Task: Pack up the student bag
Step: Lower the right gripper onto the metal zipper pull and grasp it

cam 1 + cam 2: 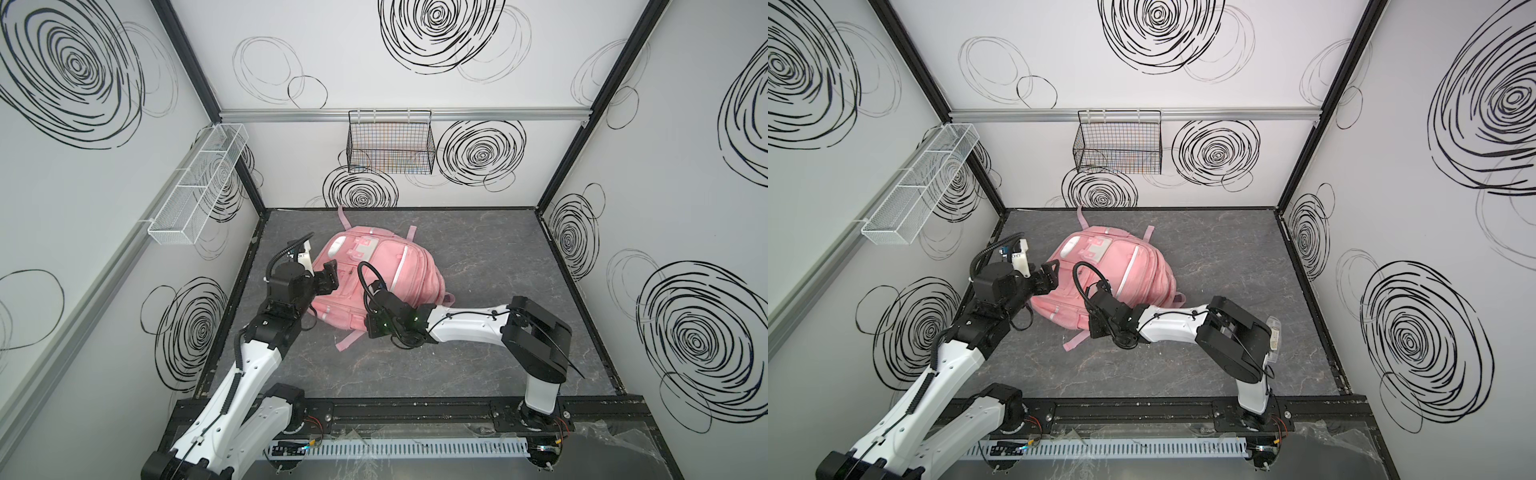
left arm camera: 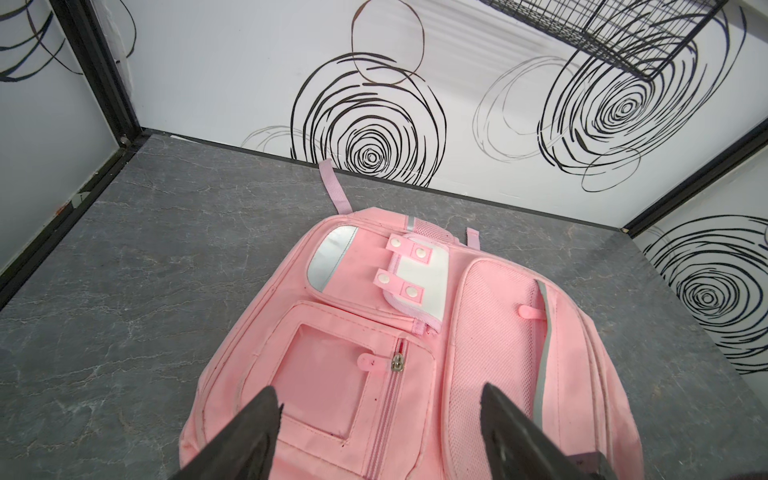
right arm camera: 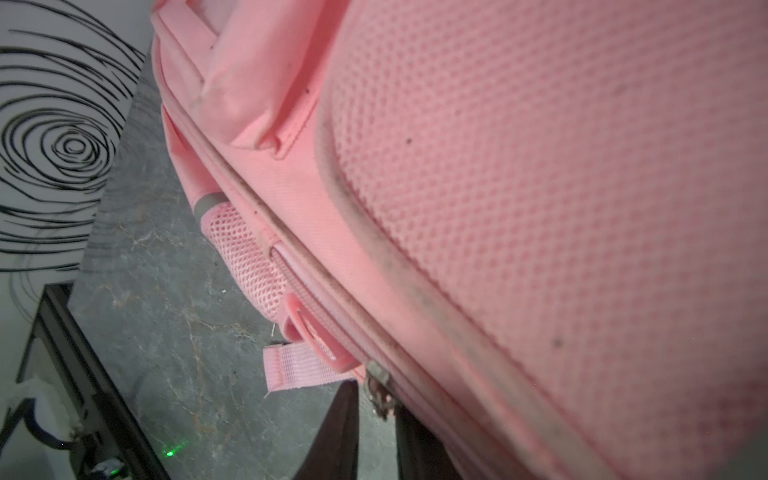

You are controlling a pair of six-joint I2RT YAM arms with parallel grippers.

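- student bag (image 1: 374,266) lies flat on the floor (image 1: 478,353) in both top views; my left arm bends over its left side, and my right forearm reaches low to its near edge.
- left wrist: left gripper (image 2: 378,388) hovers above the bag, jaws wide apart.
- right wrist: right gripper (image 3: 376,399) is narrowed at the zipper pull (image 3: 376,388); i can't tell whether it pinches.

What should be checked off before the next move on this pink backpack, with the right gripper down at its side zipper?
1. Pink backpack lying front up on the table: ok.
2. Left gripper open and empty near the front pocket: ok.
3. Right gripper tips at the metal zipper pull: ok.
4. Pull actually pinched: cannot tell; the jaws flank it with a narrow gap.
5. Side zipper opened: not ok; it looks closed along its visible length.
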